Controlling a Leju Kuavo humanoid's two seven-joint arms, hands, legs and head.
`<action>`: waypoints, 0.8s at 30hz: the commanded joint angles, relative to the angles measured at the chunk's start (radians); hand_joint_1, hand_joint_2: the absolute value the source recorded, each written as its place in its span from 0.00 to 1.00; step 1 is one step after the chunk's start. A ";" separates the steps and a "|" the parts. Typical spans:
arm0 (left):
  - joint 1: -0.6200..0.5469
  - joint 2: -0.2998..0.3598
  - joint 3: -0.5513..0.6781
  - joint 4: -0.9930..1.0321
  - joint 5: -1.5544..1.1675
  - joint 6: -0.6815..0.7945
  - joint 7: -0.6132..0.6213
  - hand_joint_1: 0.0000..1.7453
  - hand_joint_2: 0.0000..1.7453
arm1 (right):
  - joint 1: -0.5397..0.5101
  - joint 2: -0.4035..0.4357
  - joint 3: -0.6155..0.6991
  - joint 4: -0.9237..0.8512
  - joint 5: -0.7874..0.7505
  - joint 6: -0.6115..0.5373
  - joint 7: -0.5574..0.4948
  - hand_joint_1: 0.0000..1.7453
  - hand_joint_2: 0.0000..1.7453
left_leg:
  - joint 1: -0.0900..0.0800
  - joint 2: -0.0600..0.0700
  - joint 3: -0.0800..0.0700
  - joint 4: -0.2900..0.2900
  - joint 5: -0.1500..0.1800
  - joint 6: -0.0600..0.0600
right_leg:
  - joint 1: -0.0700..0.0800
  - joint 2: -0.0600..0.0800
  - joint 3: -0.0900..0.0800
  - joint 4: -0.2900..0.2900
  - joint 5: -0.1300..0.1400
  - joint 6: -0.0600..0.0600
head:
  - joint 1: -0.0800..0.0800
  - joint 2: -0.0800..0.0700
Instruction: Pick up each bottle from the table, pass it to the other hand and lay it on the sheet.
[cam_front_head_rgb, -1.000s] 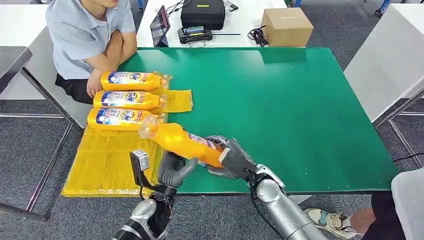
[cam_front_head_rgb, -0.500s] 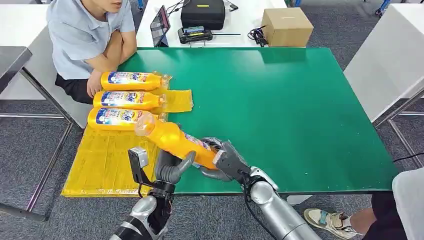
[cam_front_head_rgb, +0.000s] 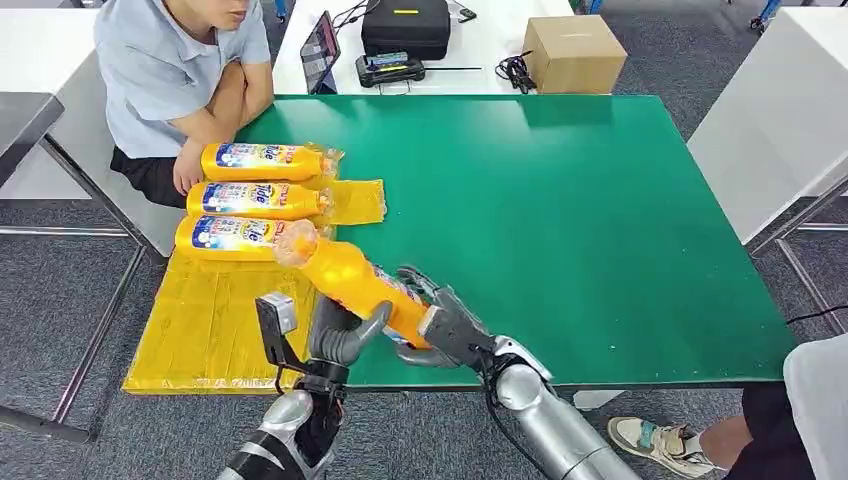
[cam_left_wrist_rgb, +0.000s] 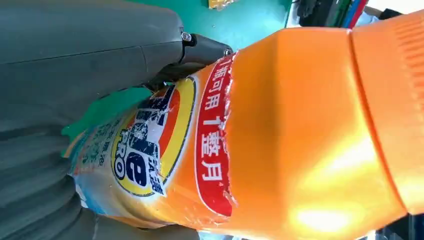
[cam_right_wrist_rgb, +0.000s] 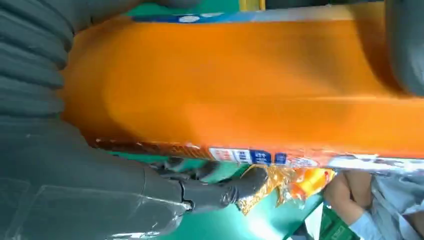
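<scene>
Head view: left hand grips bottle (cam_front_head_rgb: 350, 279); right hand is releasing it. Early release risks a drop.

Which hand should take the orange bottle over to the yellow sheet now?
Left. The left hand sits beside the yellow sheet, already under the orange bottle; the right hand is releasing its base, farther from the sheet.

We see one orange bottle (cam_front_head_rgb: 352, 283) tilted above the table edge, three more (cam_front_head_rgb: 255, 198) lying on the yellow sheet (cam_front_head_rgb: 200, 330).
</scene>
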 joint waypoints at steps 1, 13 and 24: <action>-0.050 0.019 -0.035 0.025 -0.056 0.051 0.005 1.00 1.00 | -0.016 0.000 0.009 0.059 -0.001 -0.007 0.003 0.00 1.00 | 0.001 0.000 0.002 0.000 -0.001 -0.002 | 0.001 0.000 0.002 0.000 -0.001 -0.002 | 0.000 0.000; -0.058 0.093 -0.047 -0.041 -0.305 0.193 0.040 1.00 1.00 | 0.032 -0.013 -0.043 0.025 0.038 -0.060 -0.001 0.00 1.00 | 0.002 0.001 0.004 0.000 -0.002 -0.003 | 0.002 0.000 0.005 -0.001 -0.001 -0.003 | 0.000 0.000; -0.037 0.144 0.038 -0.137 -0.626 0.308 0.110 1.00 1.00 | 0.006 -0.048 -0.015 0.016 0.373 -0.267 0.112 0.00 1.00 | 0.001 0.002 0.002 0.000 -0.001 -0.001 | 0.001 0.001 0.002 0.000 0.000 -0.002 | 0.000 0.000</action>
